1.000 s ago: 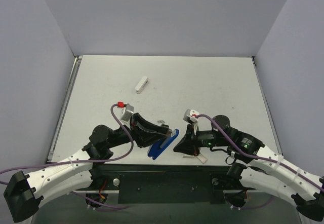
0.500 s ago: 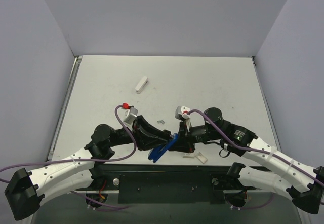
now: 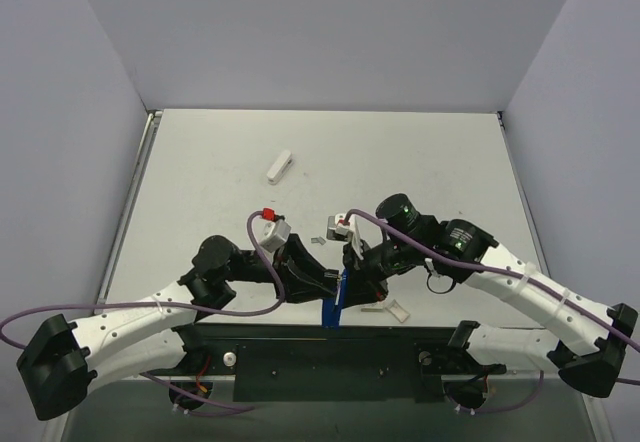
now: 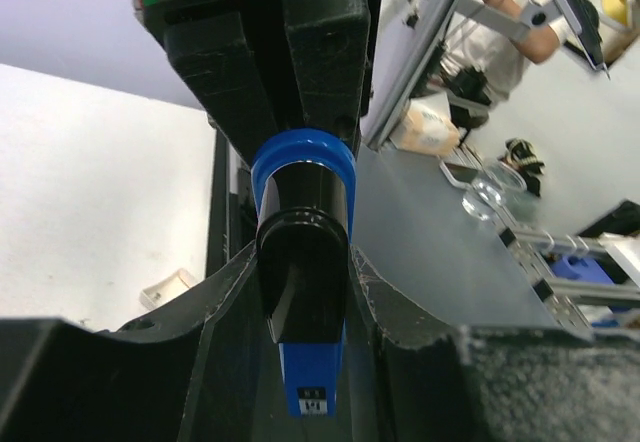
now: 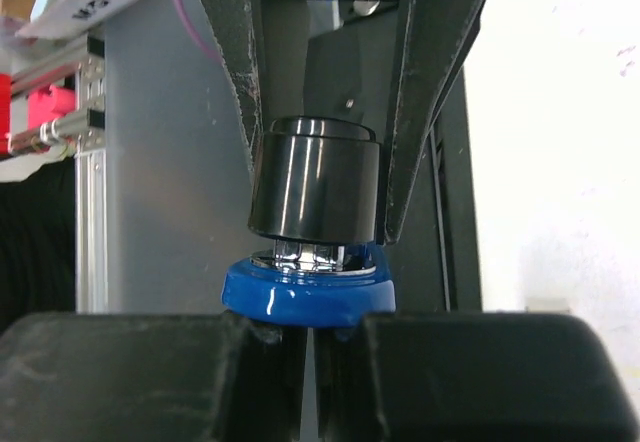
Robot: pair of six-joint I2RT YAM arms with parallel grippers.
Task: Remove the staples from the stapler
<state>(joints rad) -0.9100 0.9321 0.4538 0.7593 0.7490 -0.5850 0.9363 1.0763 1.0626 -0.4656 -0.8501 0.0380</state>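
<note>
At the near edge of the table (image 3: 420,162), between the two arms, the blue-and-black stapler (image 3: 333,300) is clamped across its body by the left gripper (image 3: 318,284), whose jaws stand partly apart around it. The right gripper (image 3: 352,274) is fully closed, fingertips against the stapler's rounded blue end; whether it pinches anything cannot be determined. A white scrap (image 3: 394,311) lies just beside.

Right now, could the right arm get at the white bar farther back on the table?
Probably yes: nothing stands between the white bar and the right gripper, shut at the stapler.
</note>
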